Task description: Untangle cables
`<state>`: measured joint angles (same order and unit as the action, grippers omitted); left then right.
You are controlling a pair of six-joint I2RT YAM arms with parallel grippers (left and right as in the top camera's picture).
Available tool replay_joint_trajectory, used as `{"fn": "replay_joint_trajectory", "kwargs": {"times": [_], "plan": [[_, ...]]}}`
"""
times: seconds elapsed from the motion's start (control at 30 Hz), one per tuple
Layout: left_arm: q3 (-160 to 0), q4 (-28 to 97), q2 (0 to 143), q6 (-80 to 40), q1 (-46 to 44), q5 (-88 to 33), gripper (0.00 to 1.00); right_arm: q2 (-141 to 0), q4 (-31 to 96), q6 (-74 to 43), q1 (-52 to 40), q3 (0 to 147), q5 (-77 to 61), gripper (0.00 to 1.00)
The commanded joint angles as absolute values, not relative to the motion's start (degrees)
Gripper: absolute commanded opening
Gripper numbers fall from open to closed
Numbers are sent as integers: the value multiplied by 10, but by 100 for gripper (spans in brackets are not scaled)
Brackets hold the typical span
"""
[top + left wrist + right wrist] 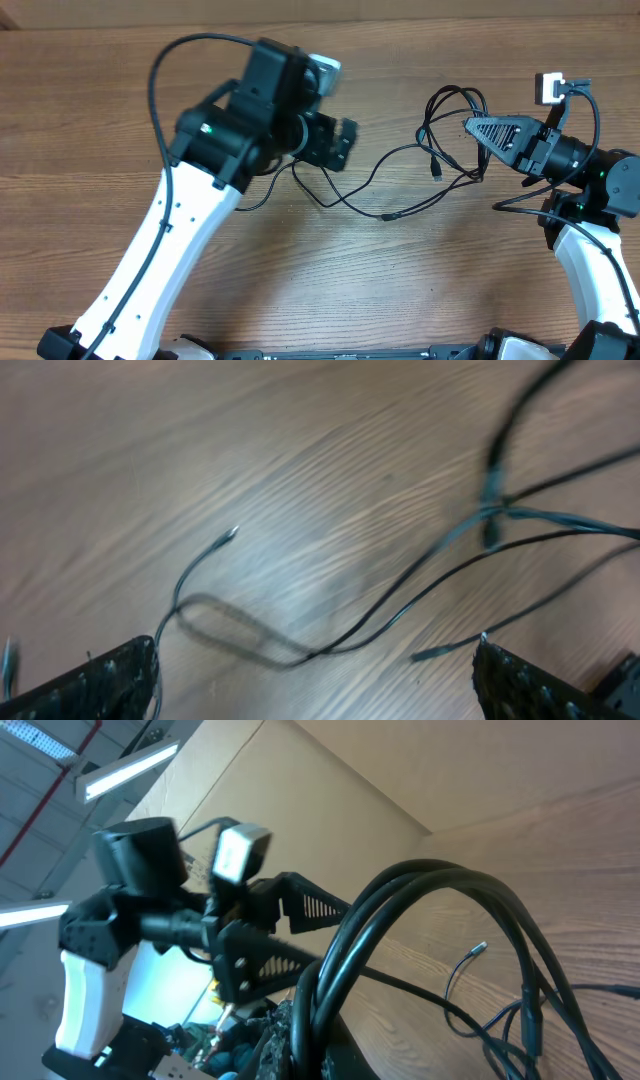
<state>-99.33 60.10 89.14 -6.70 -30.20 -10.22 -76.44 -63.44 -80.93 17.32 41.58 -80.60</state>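
The cables [436, 163] are thin black cords lying loose across the middle of the table, with a tangled loop at their right end. My right gripper [470, 126] is shut on that loop; in the right wrist view the bunched cords [440, 885] arch up out of the right gripper [345, 1025]. My left gripper [340, 143] stands open over the left ends of the cords. In the left wrist view the cables [497, 510] cross the wood ahead of the left gripper [315, 685]. The strands lie well below its wide-apart fingers [100, 685], and nothing is gripped.
The table is bare wood [420, 290]. A loose cord tip [232, 533] and a small plug [440, 653] lie far below the left fingers. The thicker arm cable [160, 70] arcs behind the left arm. A cardboard wall [420, 760] stands beyond the table.
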Motion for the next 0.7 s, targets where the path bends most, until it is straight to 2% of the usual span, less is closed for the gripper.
{"fn": "replay_joint_trajectory", "kwargs": {"times": [0.0,0.2,0.33,0.4,0.6,0.67], "plan": [[-995,569,886,-12,-342,-114,100,-755,-634,-806,165,425,-801,4],[-995,533,890,-12,-354,-112,100,-755,-634,-805,112,425,-794,4],[-995,533,895,32,-361,-170,100,-755,-634,-805,89,425,-784,4],[-995,533,899,93,-368,-223,95,-755,-634,-805,80,425,-783,4],[-995,533,919,149,-391,-230,91,-755,-634,-805,67,425,-783,4],[-995,532,926,162,-395,-230,82,-755,-634,-805,67,425,-783,4]]}}
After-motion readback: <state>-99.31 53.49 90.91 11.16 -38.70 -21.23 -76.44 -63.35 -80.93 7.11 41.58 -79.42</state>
